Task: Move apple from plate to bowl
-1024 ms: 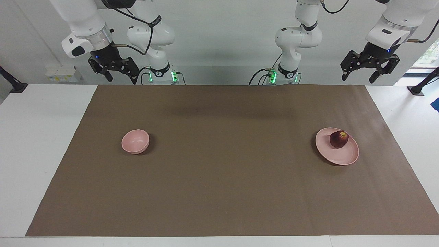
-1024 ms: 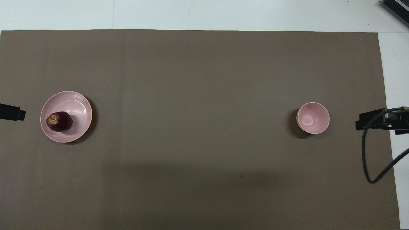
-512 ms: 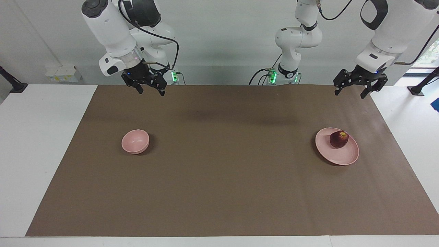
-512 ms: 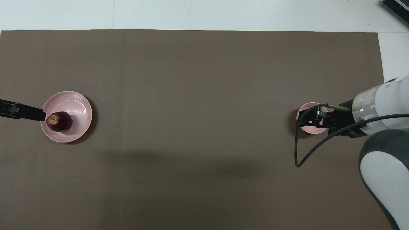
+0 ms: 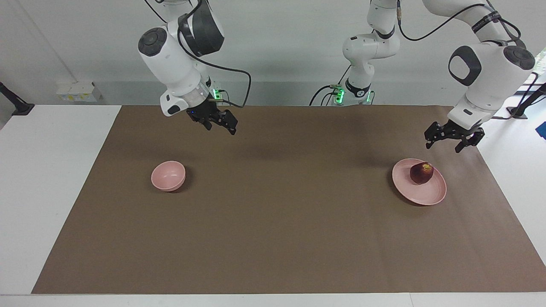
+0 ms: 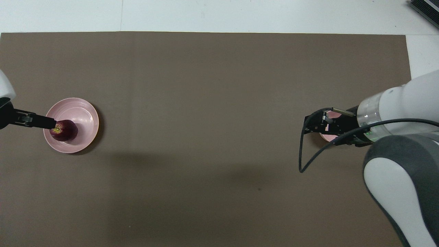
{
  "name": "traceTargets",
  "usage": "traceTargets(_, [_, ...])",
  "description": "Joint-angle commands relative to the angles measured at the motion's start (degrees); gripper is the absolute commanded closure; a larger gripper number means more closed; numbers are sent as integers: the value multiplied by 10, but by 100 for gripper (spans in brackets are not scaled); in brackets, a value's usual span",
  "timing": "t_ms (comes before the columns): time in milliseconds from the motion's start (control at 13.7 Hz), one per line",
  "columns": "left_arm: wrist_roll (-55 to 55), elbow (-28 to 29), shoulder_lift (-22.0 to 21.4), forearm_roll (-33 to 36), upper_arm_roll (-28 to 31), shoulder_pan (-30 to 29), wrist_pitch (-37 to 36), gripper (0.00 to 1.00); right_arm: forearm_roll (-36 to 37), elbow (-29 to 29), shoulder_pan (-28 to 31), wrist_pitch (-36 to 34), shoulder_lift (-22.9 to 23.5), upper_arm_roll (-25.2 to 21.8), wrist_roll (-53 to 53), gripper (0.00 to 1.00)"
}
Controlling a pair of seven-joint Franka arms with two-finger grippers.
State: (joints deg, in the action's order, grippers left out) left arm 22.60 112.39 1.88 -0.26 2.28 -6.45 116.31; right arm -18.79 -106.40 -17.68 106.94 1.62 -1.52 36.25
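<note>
The dark red apple [image 5: 421, 172] lies on the pink plate [image 5: 420, 195] at the left arm's end of the table. My left gripper [image 5: 442, 146] is open and empty, raised in the air well above the table near the plate's left edge, not touching the apple. In the overhead view its tip [image 6: 48, 121] reaches the apple [image 6: 63, 130] on the plate [image 6: 83, 113]. The small pink bowl [image 5: 168, 175] stands empty toward the right arm's end. My right gripper [image 5: 221, 125] is open and empty, raised well above the mat. In the overhead view it [image 6: 313, 125] covers most of the bowl [image 6: 328, 137].
A brown mat [image 5: 281, 213] covers the table, with white table top [image 5: 51, 170] at both ends. A black cable [image 6: 301, 154] hangs from the right wrist.
Both arms have come forward and down. The left gripper has dropped toward the plate and apple. The right gripper has moved toward the table's middle, past the bowl. Apple, plate and bowl have not moved.
</note>
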Motion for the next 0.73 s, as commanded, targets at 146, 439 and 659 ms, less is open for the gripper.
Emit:
traceTargets(146, [2, 59, 53, 3, -6, -6, 129, 0, -92, -40, -51, 96, 25, -2, 76, 0])
traceTargets(439, [-2, 110, 54, 3, -6, -2, 180, 0, -133, -48, -75, 137, 45, -2, 101, 0])
traceTargets(659, [0, 102, 58, 3, -6, 4, 187, 92, -135, -50, -75, 144, 45, -2, 121, 0])
